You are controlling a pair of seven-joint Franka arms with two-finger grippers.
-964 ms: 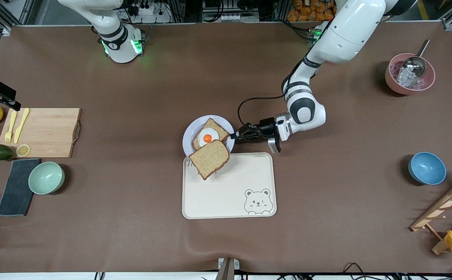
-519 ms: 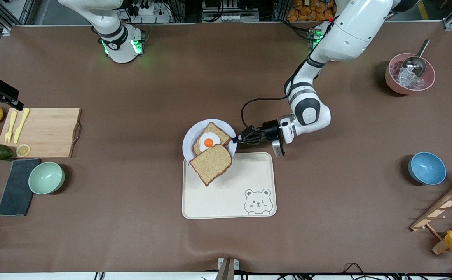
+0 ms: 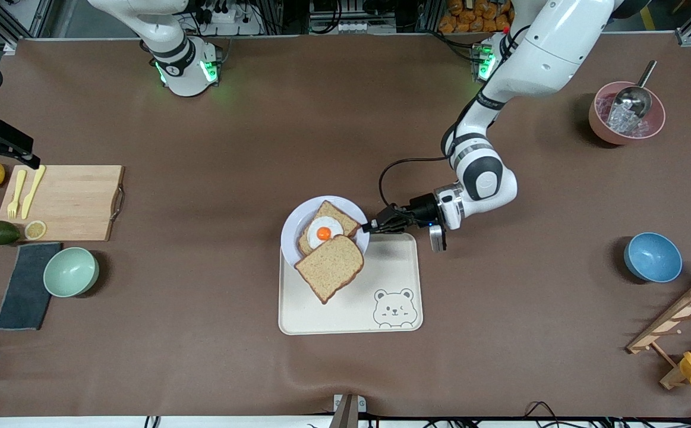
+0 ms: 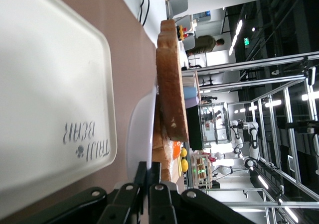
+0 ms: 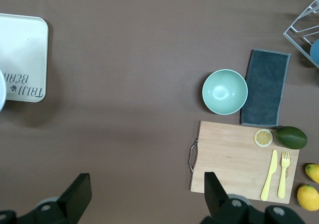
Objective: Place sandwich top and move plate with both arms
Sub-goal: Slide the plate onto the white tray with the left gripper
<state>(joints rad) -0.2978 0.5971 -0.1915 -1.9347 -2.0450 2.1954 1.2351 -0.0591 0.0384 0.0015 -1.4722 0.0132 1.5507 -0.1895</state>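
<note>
Cream rectangular bear tray (image 3: 351, 309) lies nearest. Plain brown bread slice (image 3: 330, 267) leans on the egg-topped slice (image 3: 325, 227), overhanging the small round pale plate (image 3: 290, 230). Left gripper (image 3: 371, 226) pinches plate's rim, carrying it over the tray. Right gripper (image 5: 144, 196) waits, jaws wide, empty, above the wooden board's (image 3: 72, 202) end.

— What sort of place is this?

— A robotics lab, dressed up with kitchen props. Two white robot arms (image 3: 502, 77) are bolted at the edge of a table (image 3: 250, 137) under a brown cover, with aluminium framing (image 4: 279, 149) and strip lights around it.

— Anything else?

— Past the closed fingers (image 4: 149, 181) of the left gripper (image 3: 372, 226), the wrist view shows a person (image 4: 203, 44) and more robots (image 4: 239, 134) in an open hall. A cutting board (image 3: 63, 202) and bowls (image 3: 71, 271) lie about.
</note>
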